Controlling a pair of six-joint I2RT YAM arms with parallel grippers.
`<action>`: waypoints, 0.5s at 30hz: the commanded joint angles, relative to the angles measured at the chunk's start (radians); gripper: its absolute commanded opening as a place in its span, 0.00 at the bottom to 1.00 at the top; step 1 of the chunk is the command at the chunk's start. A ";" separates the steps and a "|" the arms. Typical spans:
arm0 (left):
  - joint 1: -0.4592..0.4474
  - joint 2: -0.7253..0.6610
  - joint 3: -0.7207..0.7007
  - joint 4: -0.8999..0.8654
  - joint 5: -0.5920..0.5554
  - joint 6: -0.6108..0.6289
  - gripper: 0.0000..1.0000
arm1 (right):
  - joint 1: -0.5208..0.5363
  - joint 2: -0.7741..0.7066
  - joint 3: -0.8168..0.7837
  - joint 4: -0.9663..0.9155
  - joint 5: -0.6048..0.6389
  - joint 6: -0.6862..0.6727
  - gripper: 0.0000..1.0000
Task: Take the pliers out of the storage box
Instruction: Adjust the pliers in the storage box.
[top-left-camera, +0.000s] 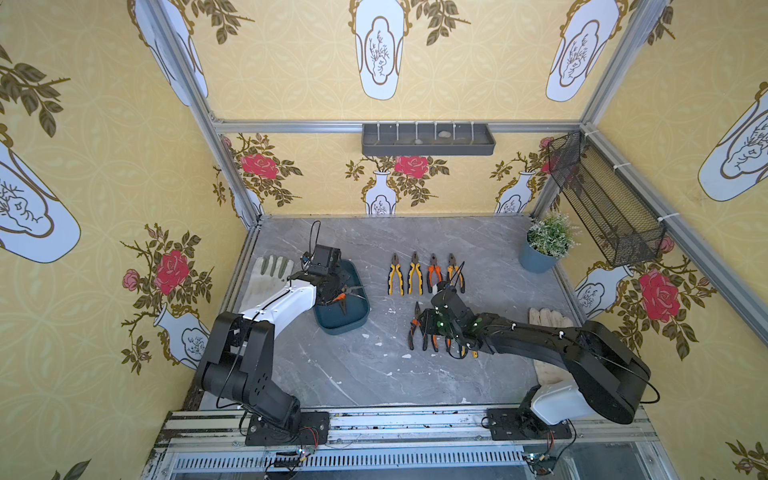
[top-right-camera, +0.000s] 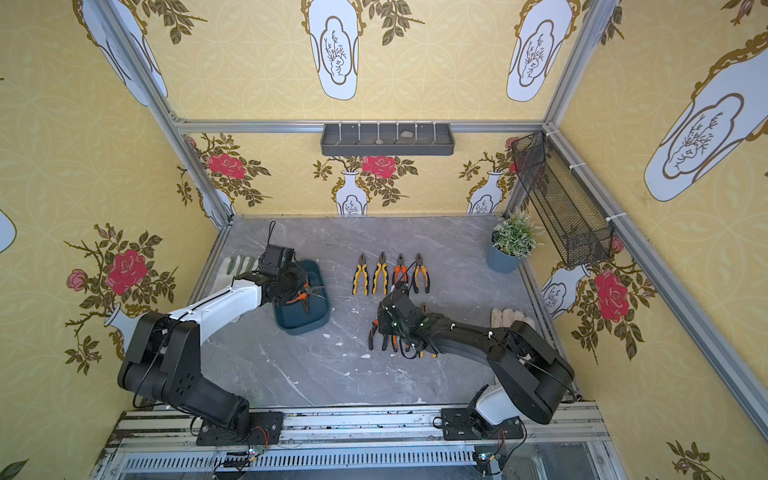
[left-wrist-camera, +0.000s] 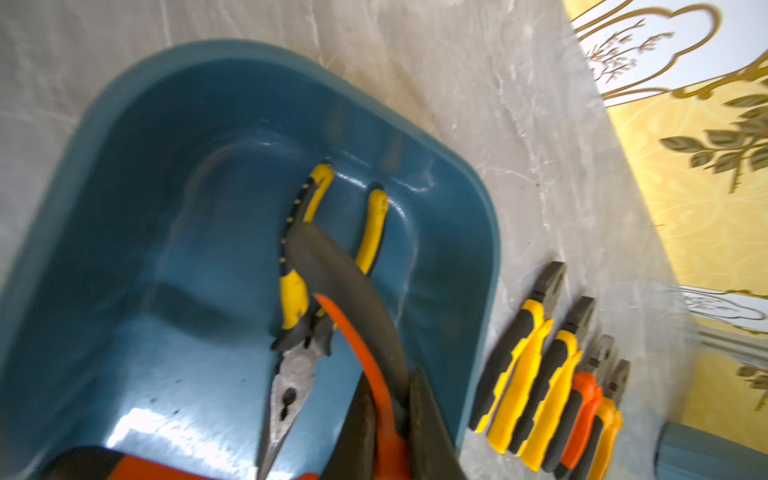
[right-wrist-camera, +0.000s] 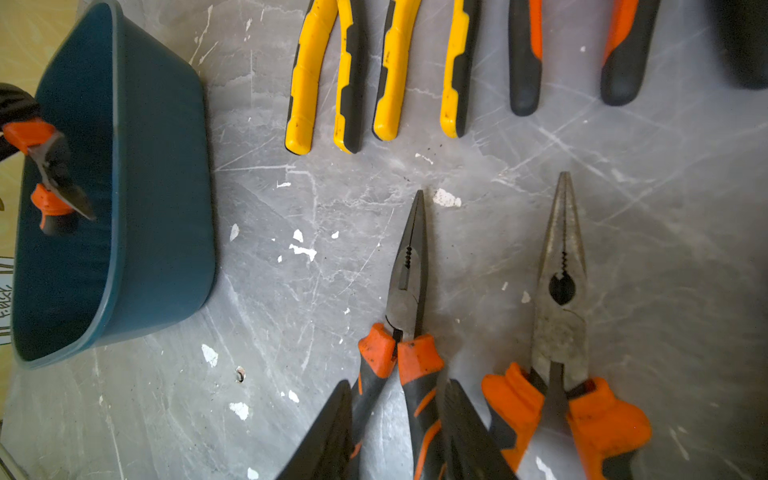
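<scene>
The dark teal storage box (top-left-camera: 341, 329) (left-wrist-camera: 124, 174) stands at the table's left. My left gripper (left-wrist-camera: 395, 419) (top-left-camera: 336, 297) hangs over it, shut on one handle of orange-and-black pliers (left-wrist-camera: 353, 332) lifted clear of the floor. Yellow-and-black long-nosed pliers (left-wrist-camera: 294, 299) lie inside on the box floor. A row of pliers (top-left-camera: 414, 272) lies right of the box. Nearer the front, my right gripper (right-wrist-camera: 399, 436) (top-left-camera: 419, 332) is part open around both handles of orange long-nosed pliers (right-wrist-camera: 409, 291) resting on the table. Another orange long-nosed pair (right-wrist-camera: 561, 311) lies beside them.
A blue plant pot (top-left-camera: 538, 259) stands at the back right. Work gloves lie at the left edge (top-left-camera: 268, 270) and under the right arm (top-left-camera: 548, 318). A grey tray (top-left-camera: 428, 139) and a mesh basket (top-left-camera: 602, 199) hang on the walls.
</scene>
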 joint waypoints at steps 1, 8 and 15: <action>-0.001 0.020 -0.004 0.065 0.034 -0.059 0.07 | 0.002 0.005 0.011 0.003 -0.001 -0.004 0.38; -0.001 0.060 -0.019 0.066 0.033 -0.069 0.10 | 0.004 0.006 0.013 0.001 -0.001 -0.003 0.38; -0.001 0.075 -0.037 0.080 0.050 -0.033 0.27 | 0.003 0.013 0.017 0.000 -0.002 -0.004 0.38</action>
